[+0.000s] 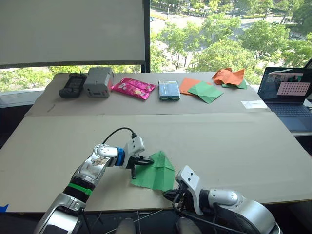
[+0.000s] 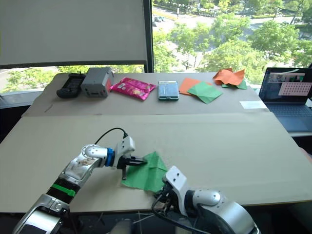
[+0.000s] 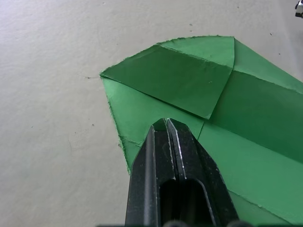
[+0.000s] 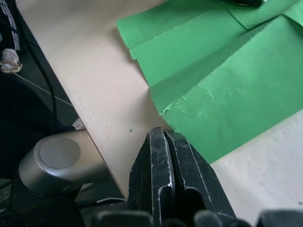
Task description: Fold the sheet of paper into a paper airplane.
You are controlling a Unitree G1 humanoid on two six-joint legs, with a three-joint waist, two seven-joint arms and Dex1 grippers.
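1. Sheet of paper (image 1: 156,171) lay partly folded at lower centre of the desk (image 1: 234,146).
2. Left hand (image 1: 144,161) was pinched closed on its left edge.
3. Right hand (image 1: 170,195) was closed, empty, beside its lower corner.

My left arm reaches forward toward one o'clock, wrist bent, and my left gripper (image 1: 144,161) has its two black fingers pressed together, tips resting on the creased bright green sheet of paper (image 1: 157,173). My right gripper (image 1: 170,195) sits at five o'clock of it, fingers closed together at the sheet's near edge.
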